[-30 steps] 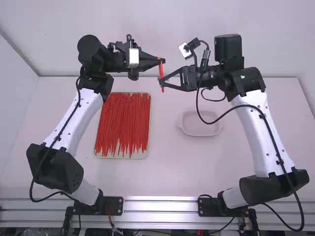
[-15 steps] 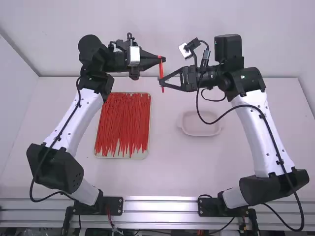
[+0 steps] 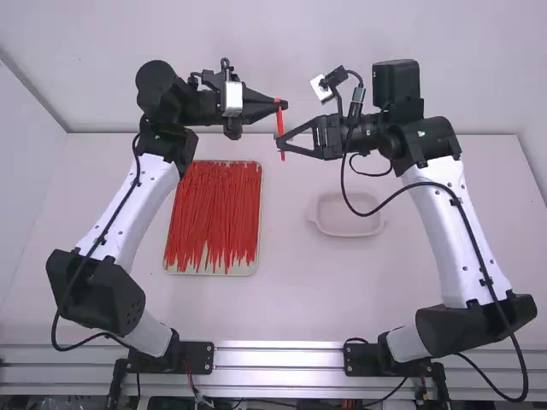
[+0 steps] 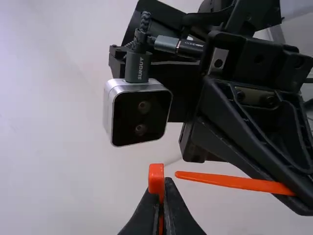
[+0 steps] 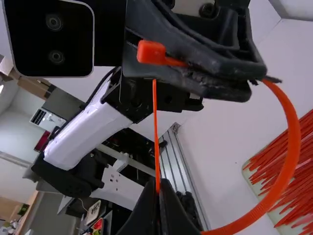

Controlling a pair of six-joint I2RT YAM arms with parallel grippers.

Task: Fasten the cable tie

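nothing has shifted: my left claw (image 3: 279, 104) stays pinched on the cable tie (image 3: 280, 130) head, my right claw (image 3: 284, 146) on its tail, so i judge it still unthreaded.

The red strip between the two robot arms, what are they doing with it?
They are holding one red cable tie in the air between them. The left gripper pinches it under its square head, and the right gripper pinches the thin tail. The tie curves round in a loop, but the tail does not look pushed through the head yet. More red ties lie in a tray.
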